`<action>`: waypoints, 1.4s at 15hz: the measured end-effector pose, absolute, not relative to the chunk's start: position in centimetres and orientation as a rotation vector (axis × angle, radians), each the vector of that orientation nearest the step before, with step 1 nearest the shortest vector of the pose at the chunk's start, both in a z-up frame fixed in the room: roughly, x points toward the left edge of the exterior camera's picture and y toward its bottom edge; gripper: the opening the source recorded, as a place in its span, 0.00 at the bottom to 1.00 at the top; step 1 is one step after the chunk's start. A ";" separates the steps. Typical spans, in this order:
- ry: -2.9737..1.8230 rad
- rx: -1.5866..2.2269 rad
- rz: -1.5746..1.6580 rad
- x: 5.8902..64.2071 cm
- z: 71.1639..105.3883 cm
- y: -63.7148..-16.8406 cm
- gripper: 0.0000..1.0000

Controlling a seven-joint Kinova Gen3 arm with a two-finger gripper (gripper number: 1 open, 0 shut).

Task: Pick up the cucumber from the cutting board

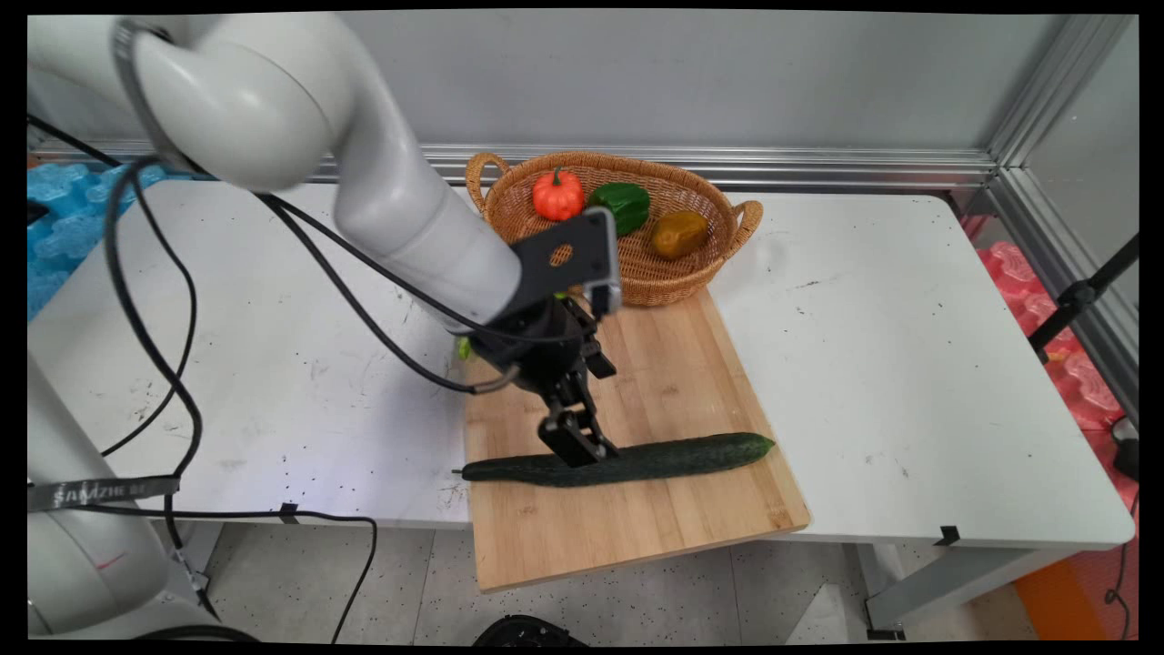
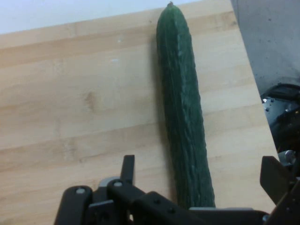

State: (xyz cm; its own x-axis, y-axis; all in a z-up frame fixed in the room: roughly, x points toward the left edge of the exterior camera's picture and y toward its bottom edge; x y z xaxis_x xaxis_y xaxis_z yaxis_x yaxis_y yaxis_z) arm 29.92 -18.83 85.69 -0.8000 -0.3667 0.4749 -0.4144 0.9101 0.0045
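Hand view shows the gripper (image 2: 199, 180) with its jaws apart, one finger (image 2: 127, 168) at about eight o'clock of the picture's centre and the other at four o'clock by the right edge, and the cucumber (image 2: 183, 108) running up between them toward twelve o'clock. Neither finger visibly touches it, so the fingers straddle it and do not clamp it. The hand is lined up across the cucumber's length, which would let the fingers close on its narrow sides.

In the main view the gripper (image 1: 582, 446) stands low over the cucumber (image 1: 673, 458), left of its middle. The cucumber lies flat across the near part of the wooden cutting board (image 1: 673, 364), stem end at nine o'clock.

At twelve o'clock of the board, touching its far edge, sits a wicker basket (image 1: 691, 282) holding a small orange pumpkin (image 1: 557, 194), a green pepper (image 1: 622, 204) and a brownish-yellow pepper (image 1: 679, 234). All rest on the white table (image 1: 909, 364).
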 end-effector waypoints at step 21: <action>-2.685 0.692 0.078 24.7 77.6 -20.2 0.00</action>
